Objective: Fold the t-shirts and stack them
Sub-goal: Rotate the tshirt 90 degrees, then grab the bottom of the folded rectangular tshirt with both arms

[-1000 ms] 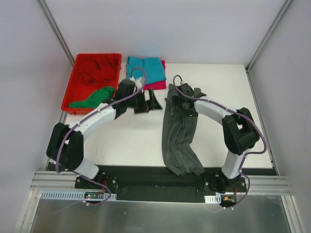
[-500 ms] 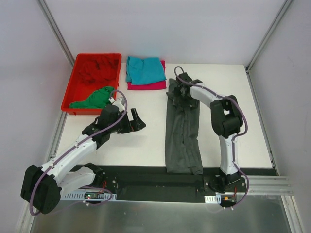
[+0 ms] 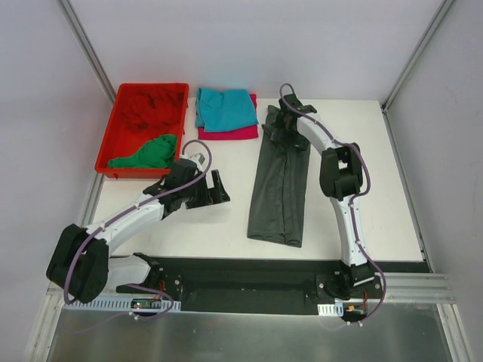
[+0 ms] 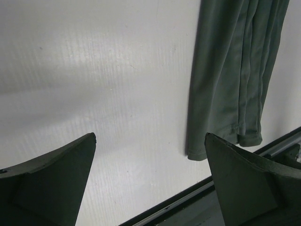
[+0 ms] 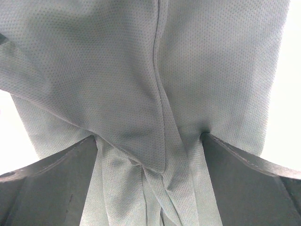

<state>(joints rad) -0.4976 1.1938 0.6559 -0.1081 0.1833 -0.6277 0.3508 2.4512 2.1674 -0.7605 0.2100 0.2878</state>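
We are poising our right gripper (image 5: pixel 149 138), jaws spread, at the far end of the long dark grey cloth t-shirt (image 3: pixel 281 185) lying on the white table (image 3: pixel 219 226); our left gripper (image 4: pixel 150 136) is hovering spread, empty; we are favouring pinching both edges squarely

Diffuse overhead light lit the white table (image 3: pixel 226 219) evenly, with soft, faint shadows beneath the arms (image 3: pixel 136 215) and no hard glare. In the left wrist view a pale sheen crossed the tabletop and the near fingers (image 4: pixel 47 183) were dark and blurred. In the right wrist view the dark grey t-shirt (image 5: pixel 117 94) showed a sharp weave, with overexposed side margins.
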